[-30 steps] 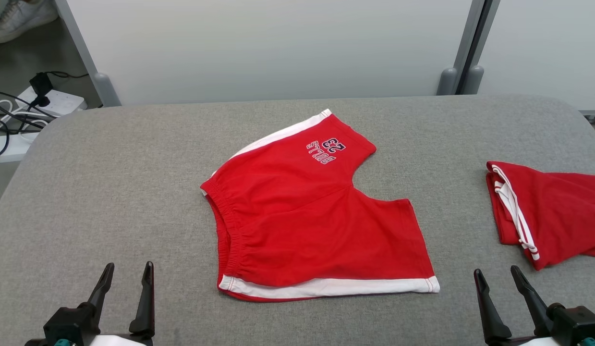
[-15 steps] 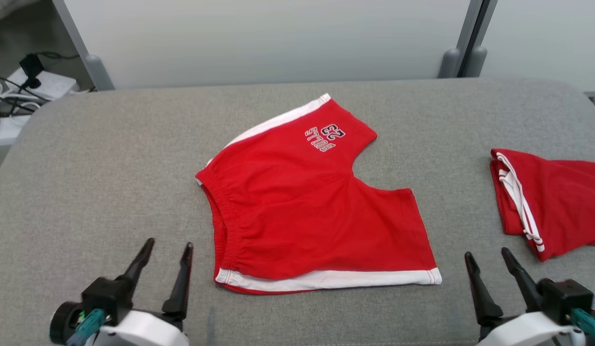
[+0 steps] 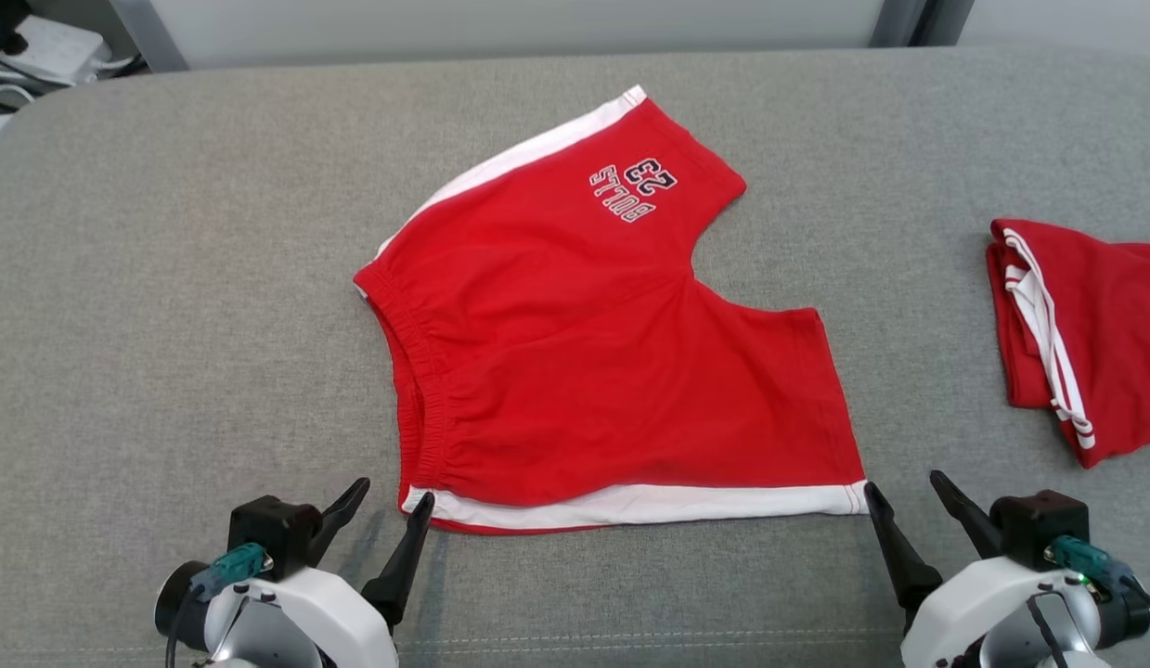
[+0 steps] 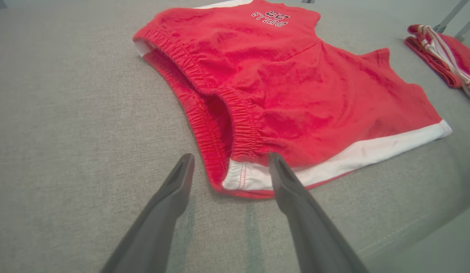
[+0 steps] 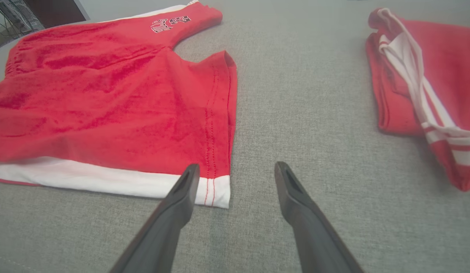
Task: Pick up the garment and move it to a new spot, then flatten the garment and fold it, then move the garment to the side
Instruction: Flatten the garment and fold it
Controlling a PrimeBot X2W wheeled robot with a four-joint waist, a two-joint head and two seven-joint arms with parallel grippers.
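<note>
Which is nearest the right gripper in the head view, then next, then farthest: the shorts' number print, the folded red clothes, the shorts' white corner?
From the right gripper:
1. Shorts' white corner, right beside its fingertips.
2. Folded red clothes, farther out on the right.
3. Number print, far away, ahead and left.

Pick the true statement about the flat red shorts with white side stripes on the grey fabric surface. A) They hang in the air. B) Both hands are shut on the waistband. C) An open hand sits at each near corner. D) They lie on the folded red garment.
C: the left hand and right hand, both open, sit at the near corners of the red shorts.
</note>
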